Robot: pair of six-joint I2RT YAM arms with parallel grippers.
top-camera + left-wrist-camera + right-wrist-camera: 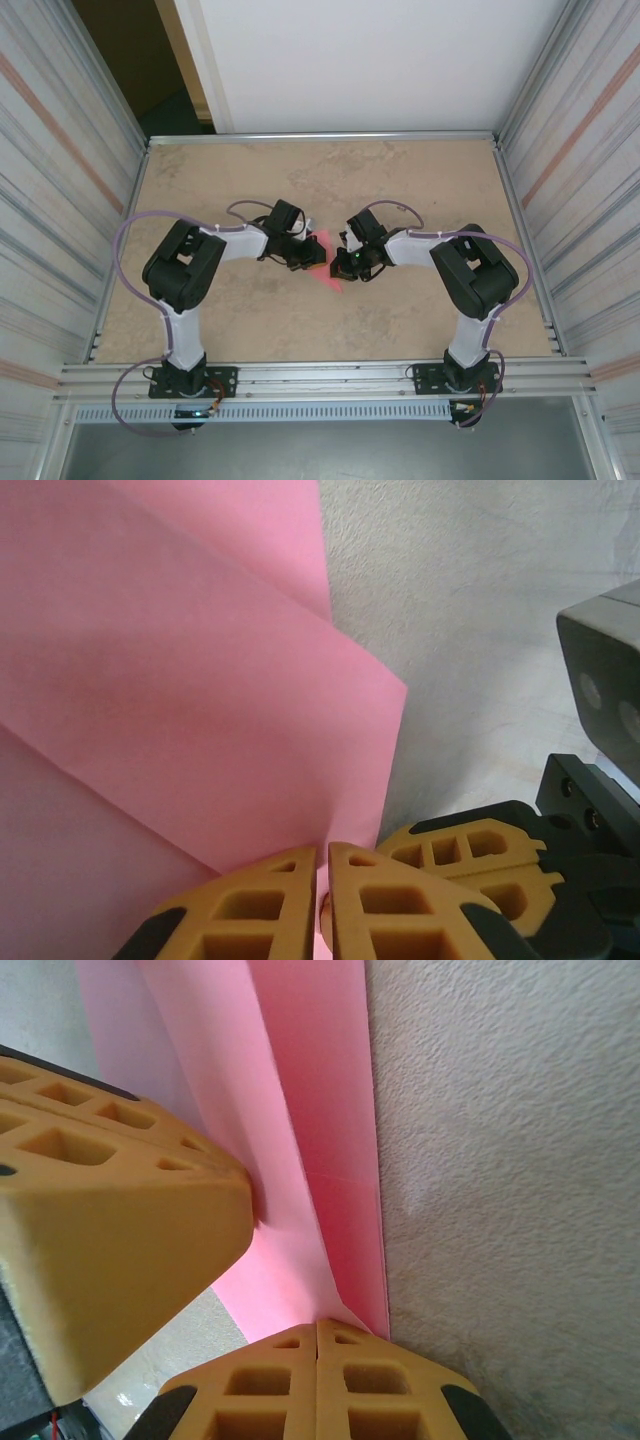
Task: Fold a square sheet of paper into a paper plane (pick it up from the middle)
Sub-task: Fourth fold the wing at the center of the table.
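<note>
Beige worktop (pixel 400 180); left fingers (pixel 250 910) pinch paper (pixel 200 700), right fingers (pixel 270 1390) clamp its crease just opposite, probably steadying it for next fold.

We find the square sheet of paper (pixel 330 268) on the table (pixel 420 180), near its middle, between the two grippers. The left gripper (pixel 312 256) sits at the sheet's left side and the right gripper (pixel 341 266) at its right, their tips close together. The arm bases stand well apart at the table's near edge.
</note>
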